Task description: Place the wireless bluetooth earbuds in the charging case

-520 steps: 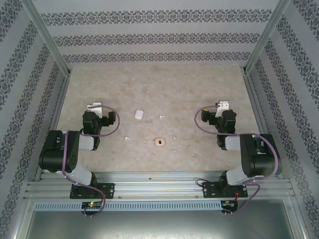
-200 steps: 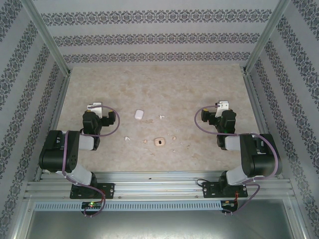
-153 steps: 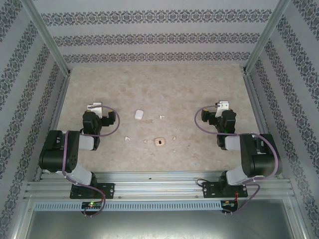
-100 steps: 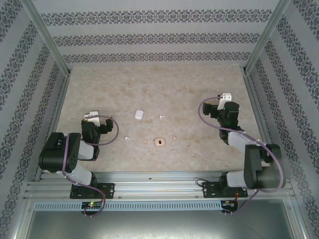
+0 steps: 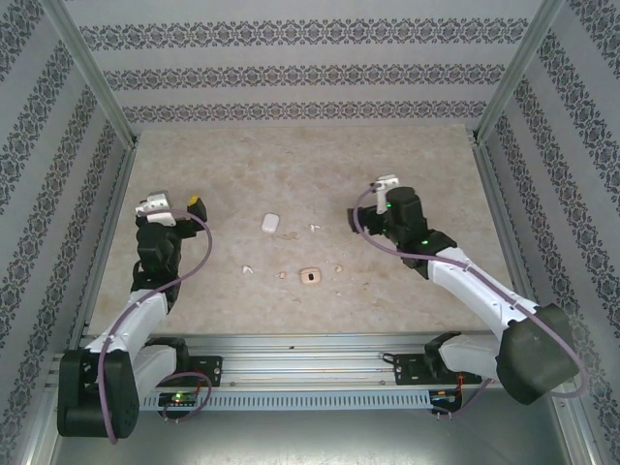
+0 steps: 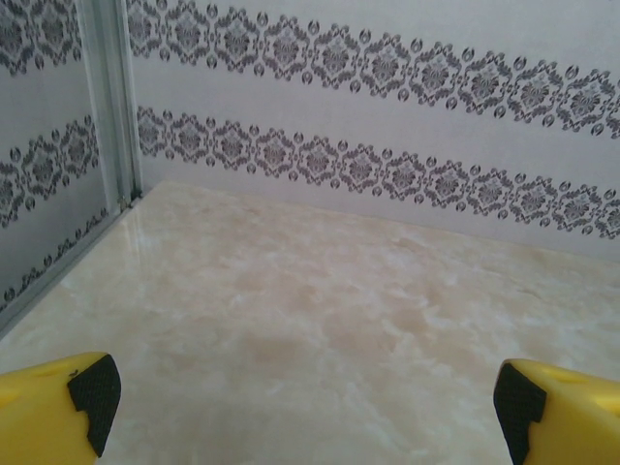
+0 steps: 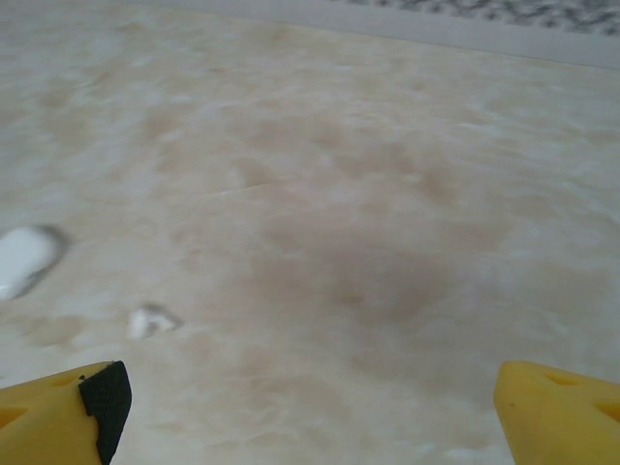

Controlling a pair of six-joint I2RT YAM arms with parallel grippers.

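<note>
Both my grippers are empty, jaws spread wide. The left gripper (image 6: 302, 412) hangs over bare table (image 6: 291, 320) at the left side, facing the back wall (image 6: 387, 77). The right gripper (image 7: 308, 407) is well above the table right of the middle, aimed leftward. The case (image 5: 269, 222) lies flat between my arms, toward the far side. From my right wrist it is at the left edge of view, with one bud (image 7: 147, 320) nearer me than the case and apart from it. More white bits (image 5: 247, 269) lie closer to my bases, around a tan piece (image 5: 310, 276), and I cannot tell which of them are buds. The main risk, I judge, is the pinch: the bud is tiny against my broad fingers and the table looks slick, so an off-centre close could flick it away or press it flat without lifting it. Sweeping in low could also knock the light case and spin it. I cannot tell whether its lid is open; if shut, a bud has nowhere to go. Grabbing the tan piece by mistake is another trap.
</note>
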